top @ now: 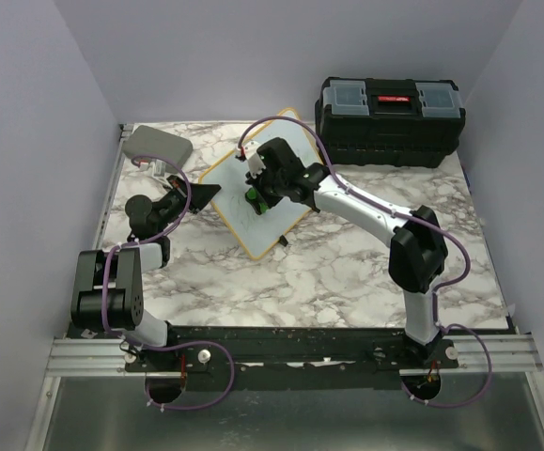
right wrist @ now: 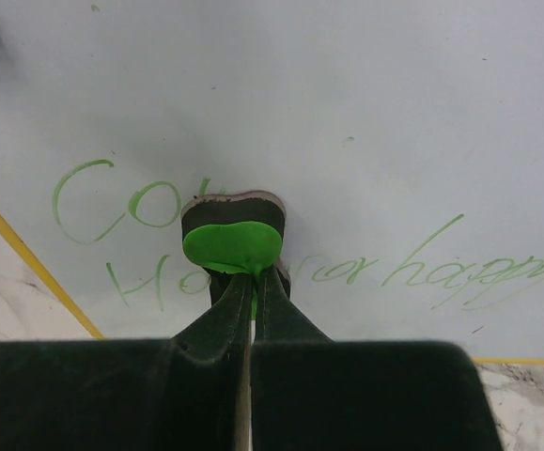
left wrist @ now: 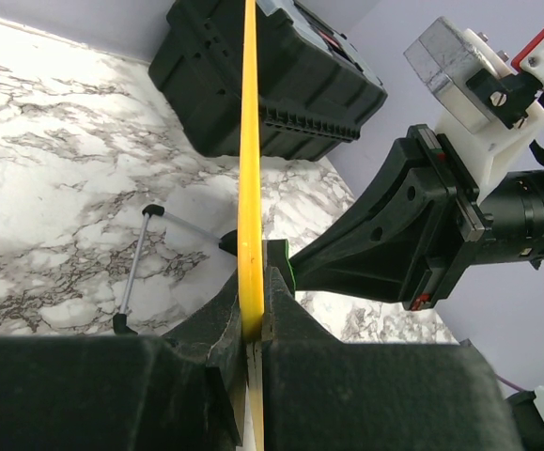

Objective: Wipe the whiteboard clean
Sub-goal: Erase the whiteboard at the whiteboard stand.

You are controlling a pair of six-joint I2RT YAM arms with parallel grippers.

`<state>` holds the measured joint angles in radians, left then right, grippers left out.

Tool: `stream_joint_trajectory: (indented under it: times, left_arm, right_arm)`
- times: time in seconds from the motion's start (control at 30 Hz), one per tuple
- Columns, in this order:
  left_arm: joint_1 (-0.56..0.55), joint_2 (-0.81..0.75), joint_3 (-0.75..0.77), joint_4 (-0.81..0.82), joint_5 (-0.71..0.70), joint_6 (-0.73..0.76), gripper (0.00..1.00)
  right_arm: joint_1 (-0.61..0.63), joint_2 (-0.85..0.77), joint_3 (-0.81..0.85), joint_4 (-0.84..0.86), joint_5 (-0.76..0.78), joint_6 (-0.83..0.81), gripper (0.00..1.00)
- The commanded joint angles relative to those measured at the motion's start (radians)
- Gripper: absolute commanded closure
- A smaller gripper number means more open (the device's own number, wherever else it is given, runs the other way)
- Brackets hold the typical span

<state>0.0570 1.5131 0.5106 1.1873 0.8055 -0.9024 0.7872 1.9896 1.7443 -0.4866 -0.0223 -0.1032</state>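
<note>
Top external view puts the whiteboard (top: pixel 237 211) just past centre of the table (top: pixel 347 272), toward 11 o'clock, with the toolbox (top: pixel 389 117) at 1 o'clock. The left gripper (left wrist: pixel 253 319) is clamped on its thin frame at the 9 o'clock edge; the right gripper (right wrist: pixel 253 282) is pinched on a green eraser (right wrist: pixel 232 242) pressed to its face. It looks light, stiff and slick-faced, likely to slide or tip under wiping, so the frame edge seems the right hold. Eraser and wrist hide part of the green writing (right wrist: pixel 88 202); the words run out of frame, and whether it lies flat or propped I cannot tell.
</note>
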Motion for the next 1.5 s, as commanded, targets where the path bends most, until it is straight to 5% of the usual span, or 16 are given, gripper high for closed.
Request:
stream_joint_trajectory:
  times: [0.0, 0.17, 0.4, 0.6, 0.7, 0.9, 1.03, 1.47]
  left_arm:
    - [-0.021, 0.011, -0.003, 0.027, 0.079, 0.013, 1.00]
    - [-0.021, 0.005, -0.004, 0.023, 0.078, 0.015, 1.00]
    - [-0.022, 0.008, -0.003, 0.026, 0.079, 0.012, 1.00]
    - [-0.022, 0.000, -0.004, 0.017, 0.078, 0.016, 1.00]
    - [-0.022, 0.004, -0.001, 0.018, 0.080, 0.015, 1.00]
    - [-0.023, 0.001, 0.000, 0.014, 0.081, 0.018, 1.00]
    - [-0.022, 0.008, 0.003, 0.016, 0.081, 0.015, 1.00]
    - [-0.023, 0.000, 0.002, 0.014, 0.081, 0.017, 1.00]
  right_arm:
    - [-0.010, -0.014, -0.004, 0.105, 0.105, 0.011, 0.99]
    - [-0.007, -0.014, 0.000, 0.117, 0.153, 0.029, 0.99]
    - [0.001, -0.024, -0.022, 0.099, -0.174, 0.017, 0.99]
    - [0.003, -0.020, -0.010, 0.092, -0.279, 0.003, 0.99]
    - [0.003, -0.016, -0.011, 0.093, -0.226, 0.011, 0.99]
    - [0.003, -0.034, -0.052, 0.159, 0.159, 0.045, 0.99]
    - [0.003, -0.059, -0.082, 0.193, 0.203, 0.039, 0.99]
    - [0.032, -0.020, -0.035, 0.093, -0.340, 0.018, 0.99]
